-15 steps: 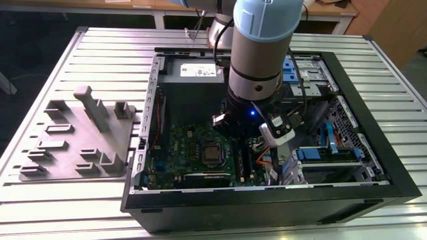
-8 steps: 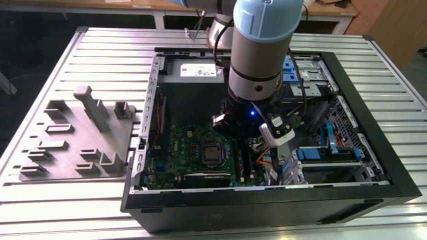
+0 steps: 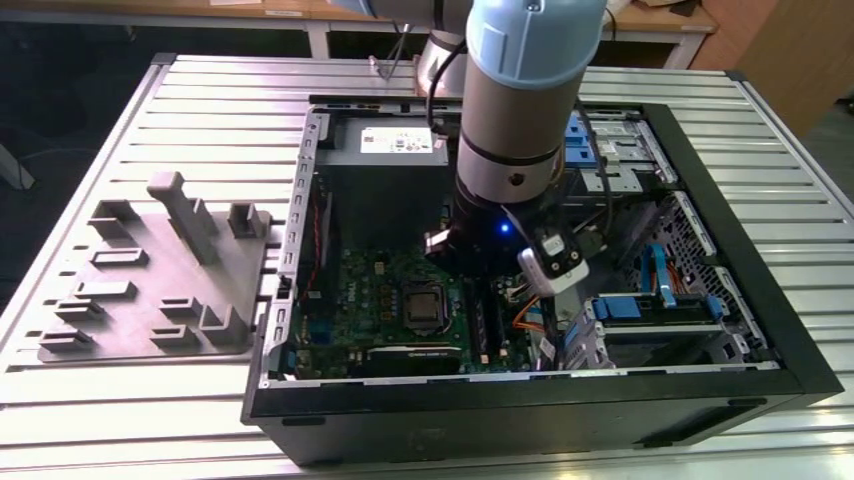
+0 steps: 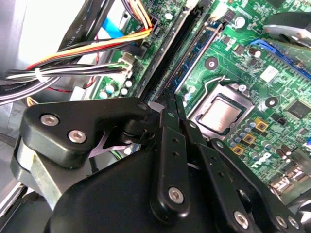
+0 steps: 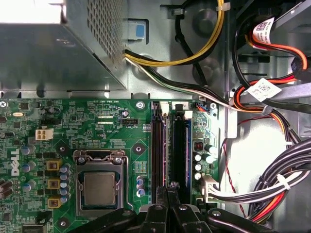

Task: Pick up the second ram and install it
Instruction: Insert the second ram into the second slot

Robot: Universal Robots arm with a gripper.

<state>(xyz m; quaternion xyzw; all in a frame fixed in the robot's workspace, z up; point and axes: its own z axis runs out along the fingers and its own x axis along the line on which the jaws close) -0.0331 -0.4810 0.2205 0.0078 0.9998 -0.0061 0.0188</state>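
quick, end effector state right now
End effector: shut, poised over the memory slots; whether it pinches a thin stick cannot be told.

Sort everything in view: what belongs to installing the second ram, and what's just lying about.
Job: black gripper, over the slots; two long dark memory slots on the green motherboard. Whether a dark memory stick sits there I cannot tell.
Lying about: grey moulded plastic tray with upright pegs; silver square CPU in its socket; tied bundle of coloured cables.
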